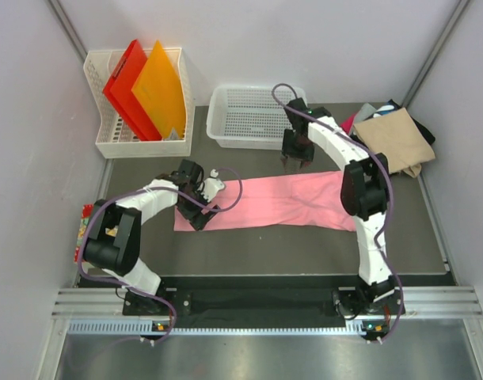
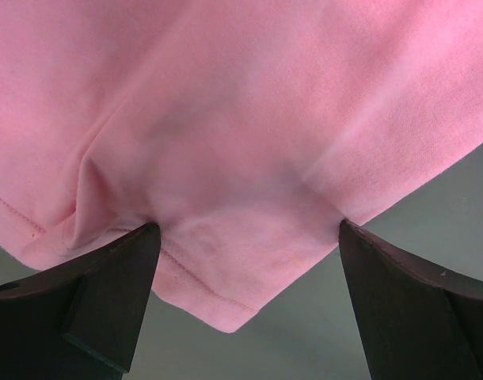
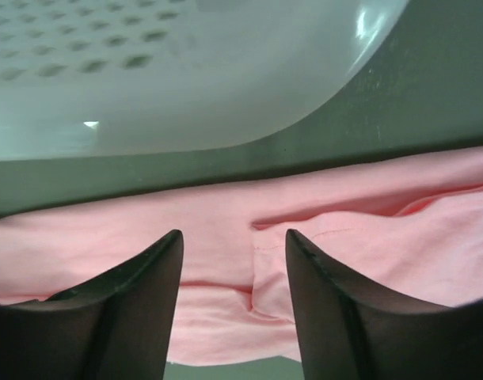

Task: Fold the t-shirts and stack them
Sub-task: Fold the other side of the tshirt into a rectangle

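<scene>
My left hand [image 2: 245,229] is spread wide, released, with the hemmed corner of the light pink t-shirt [image 2: 249,119] lying between its fingers. My right hand [image 3: 233,233] stands half open over the shirt's folded edge, gripping nothing, with the white basket [image 3: 186,79] just beyond.

The pink shirt [image 1: 265,202] lies flat in a long strip across the middle of the counter [image 1: 265,253], so there is room to pass above it. In front of it, a bare strip of counter runs from side to side. Just behind it stands the white basket [image 1: 226,141], with only a thin gap between. The right pincer [image 1: 295,162] hangs in that gap. The rack [image 1: 99,95] with the red folder [image 1: 127,83] and orange folder [image 1: 158,87] blocks the back left corner. The pile of shirts [image 1: 396,138] fills the back right corner. The left arm [image 1: 146,202] lies low by the pink shirt's left end.
</scene>
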Controlling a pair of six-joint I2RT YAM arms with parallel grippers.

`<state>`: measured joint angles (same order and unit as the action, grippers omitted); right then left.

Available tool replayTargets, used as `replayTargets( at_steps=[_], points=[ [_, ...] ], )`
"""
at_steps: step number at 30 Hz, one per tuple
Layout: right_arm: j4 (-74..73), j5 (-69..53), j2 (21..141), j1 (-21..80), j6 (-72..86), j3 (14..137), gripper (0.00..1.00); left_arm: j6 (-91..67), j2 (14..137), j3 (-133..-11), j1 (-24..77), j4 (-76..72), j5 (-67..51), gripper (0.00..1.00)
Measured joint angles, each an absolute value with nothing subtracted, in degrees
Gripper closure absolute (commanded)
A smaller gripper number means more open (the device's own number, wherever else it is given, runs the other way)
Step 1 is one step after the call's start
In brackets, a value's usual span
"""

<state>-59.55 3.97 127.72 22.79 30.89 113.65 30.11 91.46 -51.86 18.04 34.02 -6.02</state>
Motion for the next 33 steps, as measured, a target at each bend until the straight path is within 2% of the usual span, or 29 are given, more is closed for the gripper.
replayTargets(
  at_steps=[3,6,14,18,24,33],
  points=[
    [-60.62,4.14,127.48,22.15,29.95,118.13,0.41,30.13,91.22,-51.64,18.04,33.82,-6.0,0.01],
    [-61.43,5.3,124.88,20.91,29.82,117.38,0.41,30.15,90.94,-51.37,17.87,33.58,-6.09,0.01],
    [-63.0,7.64,99.24,19.97,34.68,87.15,0.44,31.57,89.36,-49.3,14.9,32.25,-8.14,0.01],
    [-63.53,7.97,90.39,20.14,36.75,77.93,0.45,33.36,87.64,-47.07,12.38,30.76,-9.34,0.01],
    [-62.41,8.34,92.53,20.14,37.63,72.6,0.49,34.65,85.47,-44.42,9.04,29.34,-10.37,0.01],
    [-61.47,14.24,101.41,19.9,37.5,71.64,0.53,35.29,83.74,-43.31,7.55,28.51,-11.14,0.01]
  ],
)
